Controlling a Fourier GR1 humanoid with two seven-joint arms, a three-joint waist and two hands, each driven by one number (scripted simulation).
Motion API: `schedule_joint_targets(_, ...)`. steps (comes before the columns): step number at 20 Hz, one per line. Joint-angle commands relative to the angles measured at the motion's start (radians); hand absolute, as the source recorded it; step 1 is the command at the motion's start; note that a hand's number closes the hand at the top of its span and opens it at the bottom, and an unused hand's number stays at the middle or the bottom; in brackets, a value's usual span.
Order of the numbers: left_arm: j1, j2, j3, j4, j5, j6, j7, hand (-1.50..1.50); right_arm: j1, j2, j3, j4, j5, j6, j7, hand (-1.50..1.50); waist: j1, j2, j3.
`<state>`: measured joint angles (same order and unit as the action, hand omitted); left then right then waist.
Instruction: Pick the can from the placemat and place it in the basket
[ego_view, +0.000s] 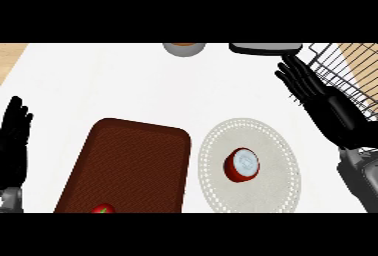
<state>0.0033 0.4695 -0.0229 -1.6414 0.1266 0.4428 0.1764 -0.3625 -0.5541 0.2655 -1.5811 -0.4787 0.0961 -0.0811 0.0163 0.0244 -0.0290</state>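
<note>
A brown mat (125, 167) lay nearest on the white counter (96, 80). Beside it, the red can (241, 164) stood on the round placemat (277, 145). Both hands, left (13, 137) and right (325, 102), were open; the wire basket (347, 67) stood far right.

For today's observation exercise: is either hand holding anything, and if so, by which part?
Nothing is held. The right hand and the left hand are open, and the can stands untouched on the placemat.

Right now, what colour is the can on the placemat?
Red body with a silver top; the can shows in the head view.
</note>
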Motion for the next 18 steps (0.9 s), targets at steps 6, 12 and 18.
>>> schedule_joint_targets(6, -0.093, 0.021, -0.019, 0.076, 0.105, -0.193, 0.025, 0.00, 0.026, 0.098, -0.270, 0.069, -0.021, -0.216, -0.223, 1.50, -0.057, -0.020, 0.031)
schedule_joint_targets(12, -0.124, -0.020, -0.072, 0.127, 0.136, -0.264, 0.036, 0.00, -0.009, 0.178, 0.202, -0.018, 0.606, -0.466, -0.136, -1.50, -0.014, -0.023, 0.025)
schedule_joint_targets(18, -0.183, -0.027, -0.043, 0.227, 0.151, -0.304, 0.015, 0.00, -0.122, 0.377, 0.322, 0.019, 0.879, -0.670, 0.271, -1.50, -0.025, -0.027, 0.025)
